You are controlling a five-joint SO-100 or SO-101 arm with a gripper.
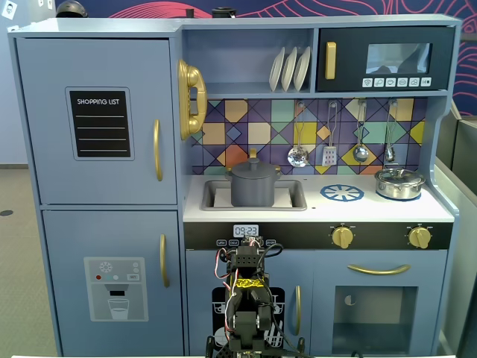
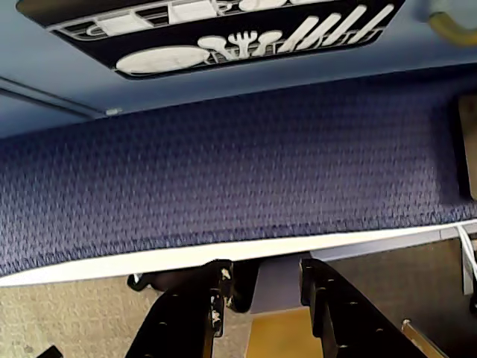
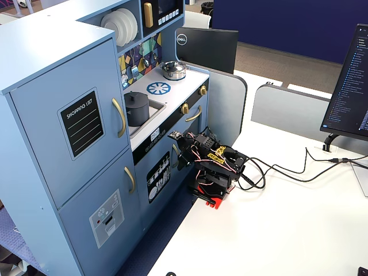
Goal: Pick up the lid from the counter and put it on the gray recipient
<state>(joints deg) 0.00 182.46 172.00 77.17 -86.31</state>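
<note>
Tool (image 2: 257, 298) empty, fingers apart (arm folded low), lid (image 1: 253, 168) flat atop upright gray recipient (image 1: 253, 190), knob up.

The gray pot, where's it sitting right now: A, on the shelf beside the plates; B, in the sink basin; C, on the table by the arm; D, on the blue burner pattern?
B: in both fixed views the gray pot stands in the sink basin with its lid on, left of the burner pattern in the front-facing one.
</note>
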